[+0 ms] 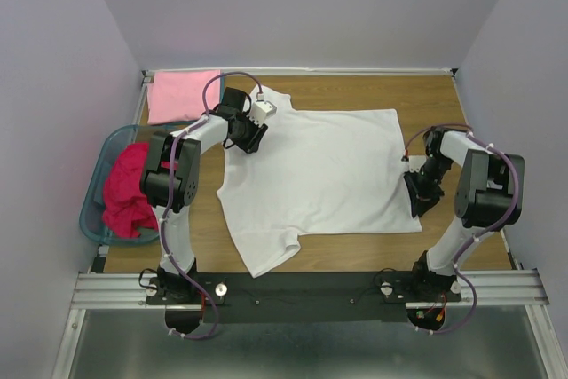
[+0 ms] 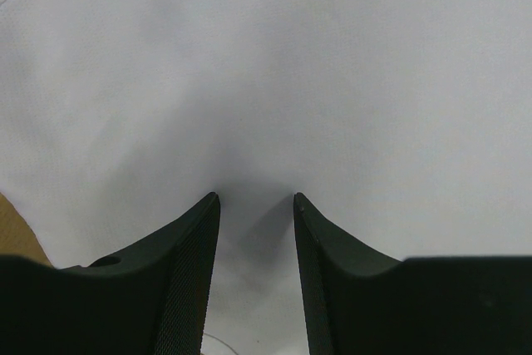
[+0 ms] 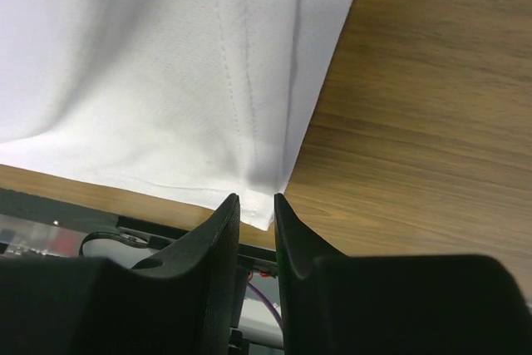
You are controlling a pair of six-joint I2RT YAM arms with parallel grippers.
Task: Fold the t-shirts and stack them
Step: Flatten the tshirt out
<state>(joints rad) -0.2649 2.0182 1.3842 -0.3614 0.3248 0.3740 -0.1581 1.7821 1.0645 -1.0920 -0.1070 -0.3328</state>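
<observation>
White t-shirt (image 1: 319, 170) spread flat across the middle of the bench (image 1: 426, 104), its near right hem corner not yet gripped, at the right hand's slightly open fingertips, that arm folded low by the right edge, left hand (image 2: 256, 197) apart, tips pressing the shirt's far left shoulder

I work at a wood-grain table (image 1: 444, 104), boxed in by plain pale lilac-grey walls (image 1: 302, 6) at the back and on both sides. An aluminium rail (image 1: 115, 288) runs along my near edge, with dull grey sheet metal (image 1: 311, 348) below it. The light is soft and even.
</observation>
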